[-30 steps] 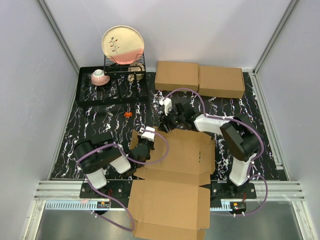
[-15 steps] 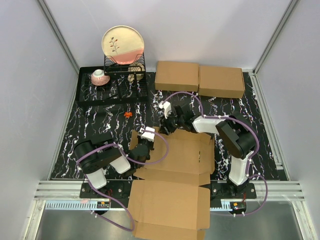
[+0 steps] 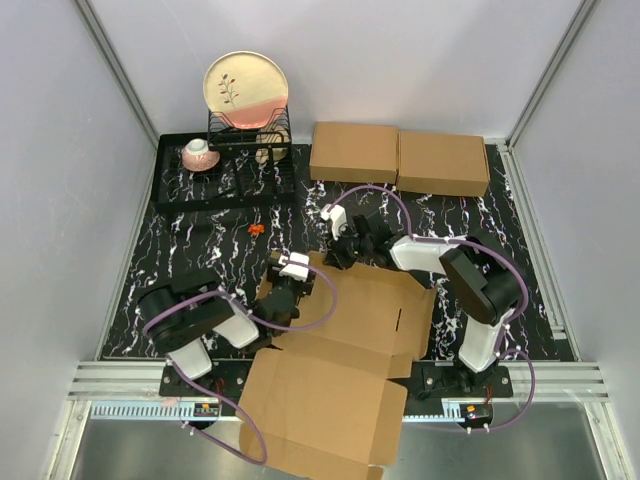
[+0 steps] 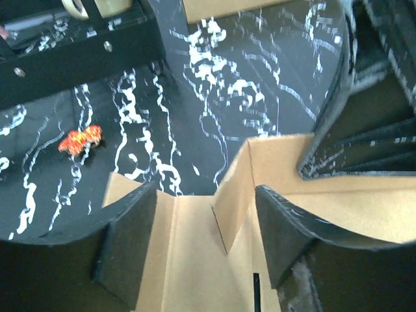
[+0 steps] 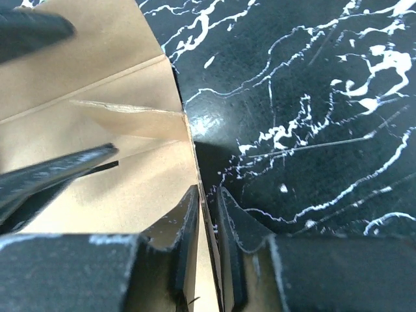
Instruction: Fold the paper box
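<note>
The paper box [image 3: 365,310] is brown cardboard, partly folded, lying in the middle of the table. Its big lid flap [image 3: 325,405] hangs over the near edge. My left gripper [image 3: 290,272] is at the box's far left corner. In the left wrist view the gripper [image 4: 205,227] is open, and a raised side flap [image 4: 234,188] stands between its fingers [image 4: 127,240], touching neither. My right gripper [image 3: 342,255] is at the far wall. The right wrist view shows this gripper [image 5: 208,211] pinching the thin upright wall [image 5: 192,149] of the box.
Two flat brown boxes [image 3: 353,152] [image 3: 443,163] lie side by side at the back. A black tray [image 3: 170,190] at the back left holds a dish rack with a plate [image 3: 246,85] and a cup [image 3: 197,153]. A small orange object [image 3: 256,229] lies on the marbled table.
My left gripper has opened and let go of the corner flap. My right gripper has closed on the far wall. The box has turned slightly, its lid flap swinging left.
</note>
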Available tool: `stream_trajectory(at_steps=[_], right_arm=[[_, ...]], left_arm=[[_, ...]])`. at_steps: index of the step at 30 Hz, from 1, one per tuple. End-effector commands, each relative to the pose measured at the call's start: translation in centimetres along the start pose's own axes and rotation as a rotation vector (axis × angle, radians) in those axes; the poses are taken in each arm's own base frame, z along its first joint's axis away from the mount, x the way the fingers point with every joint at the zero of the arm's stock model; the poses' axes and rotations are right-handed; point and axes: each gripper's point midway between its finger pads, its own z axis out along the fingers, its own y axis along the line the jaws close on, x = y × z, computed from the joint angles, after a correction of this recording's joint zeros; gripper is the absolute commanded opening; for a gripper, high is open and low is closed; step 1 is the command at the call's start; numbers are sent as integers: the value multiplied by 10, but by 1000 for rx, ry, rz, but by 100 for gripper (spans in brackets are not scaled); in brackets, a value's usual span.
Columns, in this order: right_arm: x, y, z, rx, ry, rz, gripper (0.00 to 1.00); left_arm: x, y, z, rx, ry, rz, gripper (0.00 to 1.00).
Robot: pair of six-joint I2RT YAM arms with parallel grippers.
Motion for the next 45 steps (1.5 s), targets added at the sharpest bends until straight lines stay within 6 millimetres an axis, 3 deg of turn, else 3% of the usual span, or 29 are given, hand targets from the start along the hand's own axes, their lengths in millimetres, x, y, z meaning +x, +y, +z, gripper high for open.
stream_trajectory(at_steps=[1, 3, 5, 6, 12, 16, 20, 30, 33, 35, 37, 40, 41, 45], right_arm=[[-17, -15, -24, 137, -18, -61, 21], [-17, -20, -32, 181, -10, -76, 21], [-21, -26, -42, 242, -19, -94, 21], [-28, -26, -47, 265, -38, -110, 21], [-35, -40, -68, 467, -21, -187, 21], [-33, -41, -81, 576, 15, -271, 21], [-27, -25, -84, 598, 30, -360, 20], [-24, -11, -94, 623, -7, -388, 20], [-26, -4, -90, 582, -23, -381, 20], [-25, 2, -88, 556, -32, -380, 20], [-27, 6, -88, 544, -40, -382, 20], [-27, 10, -88, 530, -41, -383, 20], [-27, 10, -88, 527, -35, -384, 20], [-29, 13, -91, 525, -26, -391, 20]], left_arm=[[-112, 15, -2, -79, -301, -263, 69], [-130, 23, -6, -97, -311, -285, 71], [-131, 22, -5, -105, -253, -256, 71], [-146, 28, -9, -113, -263, -288, 72], [-161, 38, -14, -129, -136, -292, 73], [-144, 42, -12, -113, -4, -259, 73], [-127, 48, -8, -53, 58, -407, 75], [-107, 74, 6, -86, 139, -448, 74], [-88, 80, 12, -100, 213, -460, 75], [-76, 79, 18, -91, 249, -486, 75], [-77, 70, 24, -34, 244, -498, 75], [-74, 48, 35, 77, 284, -479, 76], [-64, 35, 37, 129, 331, -467, 75], [-53, 32, 40, 125, 374, -471, 72]])
